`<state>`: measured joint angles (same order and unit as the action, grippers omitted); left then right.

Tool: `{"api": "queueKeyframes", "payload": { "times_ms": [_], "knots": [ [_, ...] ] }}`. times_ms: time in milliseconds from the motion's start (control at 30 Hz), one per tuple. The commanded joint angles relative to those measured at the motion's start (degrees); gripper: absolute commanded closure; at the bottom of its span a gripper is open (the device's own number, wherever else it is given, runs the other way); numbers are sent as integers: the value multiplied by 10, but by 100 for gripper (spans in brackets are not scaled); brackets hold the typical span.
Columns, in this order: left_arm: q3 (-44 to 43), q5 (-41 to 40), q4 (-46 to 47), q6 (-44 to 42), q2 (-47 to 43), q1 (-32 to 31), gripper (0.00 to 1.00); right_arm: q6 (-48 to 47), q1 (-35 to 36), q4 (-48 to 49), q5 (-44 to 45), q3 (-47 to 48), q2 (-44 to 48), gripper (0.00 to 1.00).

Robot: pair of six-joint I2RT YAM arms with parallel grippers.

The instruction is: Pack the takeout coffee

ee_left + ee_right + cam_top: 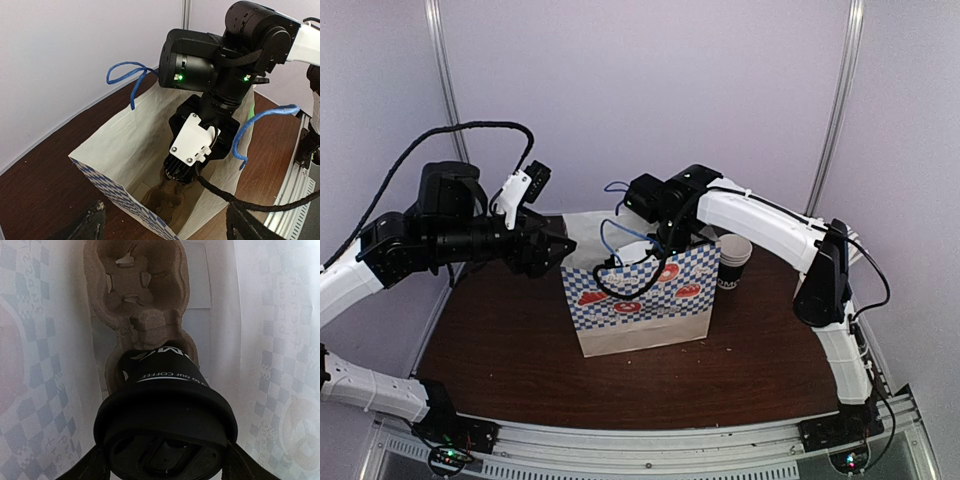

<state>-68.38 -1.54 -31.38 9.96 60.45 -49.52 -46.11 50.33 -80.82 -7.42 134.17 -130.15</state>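
Left arm [440,238] and right arm [770,225]: white link shells alternating with black cylindrical joint housings, each rising from a black base block [455,432]. A braided black cable [450,135] loops above the left arm, and thinner black leads run along the right arm. The right wrist housing [200,62] is glossy black with two green indicator lights, and below it sit a white plate [192,142] fixed by small silver screws and a ribbed black collar; the right gripper [162,467] has matte black fingers [85,467].
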Motion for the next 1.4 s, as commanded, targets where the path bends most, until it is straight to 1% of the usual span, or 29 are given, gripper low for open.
{"api": "queueKeyframes", "payload": {
  "times_ms": [0, 100, 267, 400, 500, 600, 733, 900, 1033, 1133, 1367],
  "knots": [
    [13, -8, 15, 7, -13, 5, 16, 16, 0, -41, -26, -33, -31, 61],
    [17, -6, 17, 9, -13, 5, 16, 16, -6, -17, -31, -61, -26, 61],
    [19, -2, 21, 13, -15, 5, 16, 14, -24, -31, -54, -34, -46, 61],
    [27, -2, 27, 17, -21, 5, 16, 11, -30, -56, -64, -15, -56, 62],
    [32, -1, 32, 20, -24, 5, 16, 14, -30, -97, -90, 4, -61, 64],
    [36, 1, 31, 23, -28, 5, 16, 20, -21, -124, -108, -8, -42, 65],
    [46, -1, 32, 25, -36, 5, 16, 30, -2, -113, -83, -64, -3, 65],
    [50, -4, 33, 27, -41, 5, 16, 43, 23, -134, -55, -73, 5, 65],
    [50, -4, 35, 28, -41, 5, 16, 57, 28, -101, 5, -85, 7, 64],
    [49, -6, 35, 28, -41, 5, 16, 64, 30, -77, 30, -93, 5, 64],
    [55, -8, 42, 29, -37, 5, 16, 75, 39, -73, 43, -42, -30, 63]
  ]
}}
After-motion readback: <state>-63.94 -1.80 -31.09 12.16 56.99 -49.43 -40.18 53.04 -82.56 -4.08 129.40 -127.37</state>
